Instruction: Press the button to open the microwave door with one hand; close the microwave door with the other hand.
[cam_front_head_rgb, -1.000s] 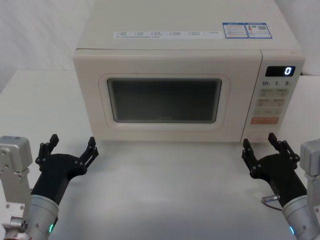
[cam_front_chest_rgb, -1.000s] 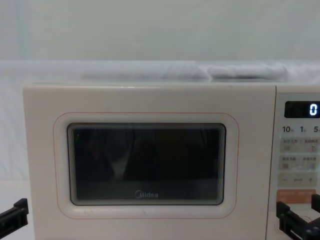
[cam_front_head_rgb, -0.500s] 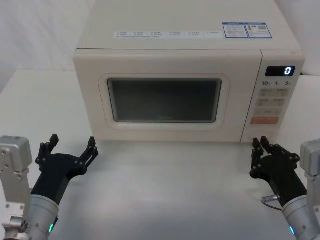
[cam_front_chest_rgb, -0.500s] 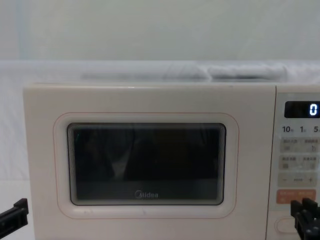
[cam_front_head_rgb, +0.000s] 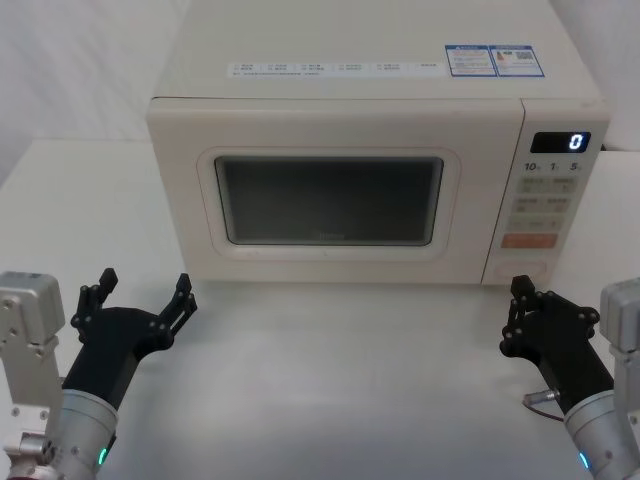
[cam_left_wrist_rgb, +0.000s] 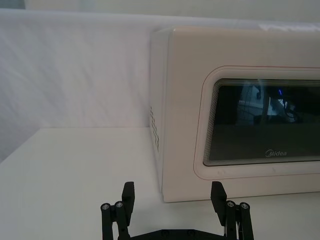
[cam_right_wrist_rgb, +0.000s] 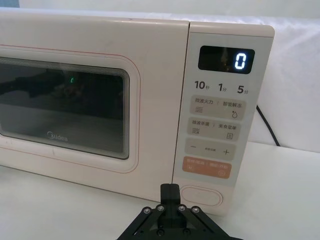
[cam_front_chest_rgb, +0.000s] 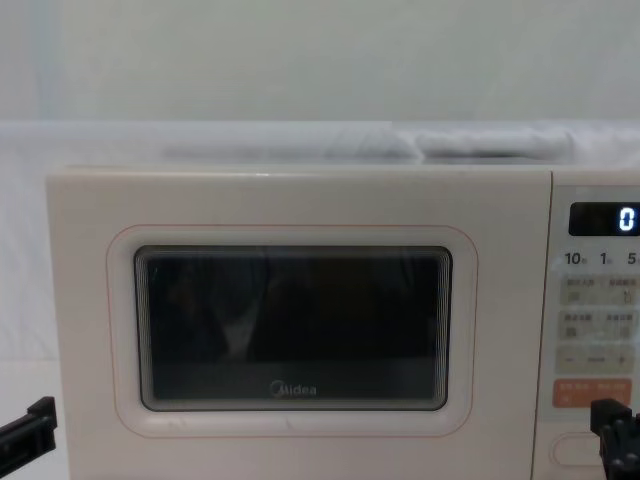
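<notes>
Cream door (cam_front_head_rgb: 330, 190) is seen shut; the right gripper (cam_front_head_rgb: 522, 312), fingers pinched together, is aimed at the button (cam_right_wrist_rgb: 201, 196), which must be pressed next. The left gripper (cam_front_head_rgb: 140, 297) is held spread near the worktop's front left.

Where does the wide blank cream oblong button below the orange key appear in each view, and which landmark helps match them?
Head view: wide blank cream oblong button, panel bottom, just above the shut right end effector.
Chest view: lower right corner.
Right wrist view: low, right of centre.
Left wrist view: not in it.
Shared landmark: orange rectangular key directly above it.
</notes>
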